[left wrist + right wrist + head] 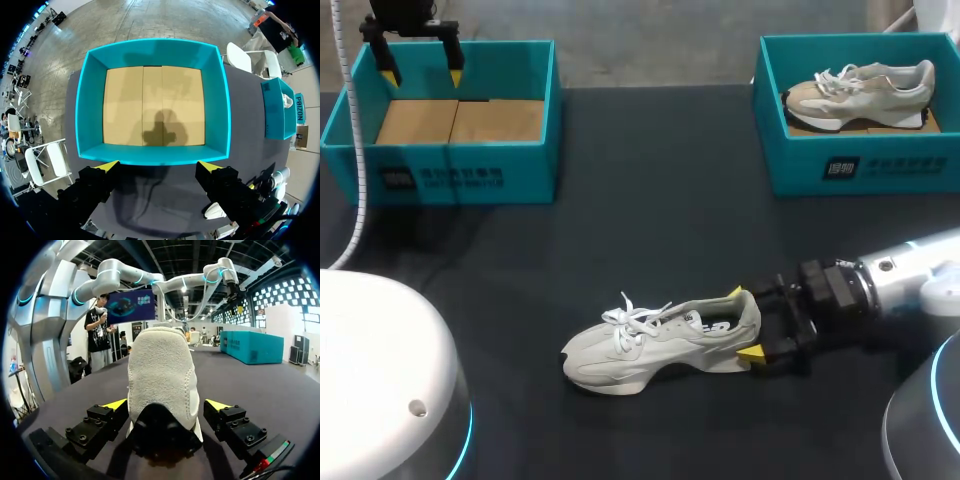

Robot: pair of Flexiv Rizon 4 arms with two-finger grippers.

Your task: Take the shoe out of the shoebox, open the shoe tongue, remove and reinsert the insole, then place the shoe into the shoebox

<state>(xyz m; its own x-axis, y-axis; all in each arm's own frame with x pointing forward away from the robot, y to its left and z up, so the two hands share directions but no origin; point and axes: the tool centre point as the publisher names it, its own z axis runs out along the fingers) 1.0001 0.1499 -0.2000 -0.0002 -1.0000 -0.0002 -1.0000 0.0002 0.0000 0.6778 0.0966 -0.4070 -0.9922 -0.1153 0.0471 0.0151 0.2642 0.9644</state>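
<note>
A white lace-up shoe (660,340) lies on the dark table, toe to the left and laces up. My right gripper (745,322) comes in from the right and stands open around the heel. In the right wrist view the heel (160,375) fills the gap between the yellow-tipped fingers (116,404), and a narrow gap shows at one finger. My left gripper (421,70) hangs open over the back rim of the left teal shoebox (535,110). That box (90,110) holds nothing, and only its cardboard floor shows ahead of my left gripper (159,165).
A second teal shoebox (775,120) stands at the back right with a beige shoe (860,92) inside it. The left shoebox (247,346) shows far ahead past the shoe in the right wrist view.
</note>
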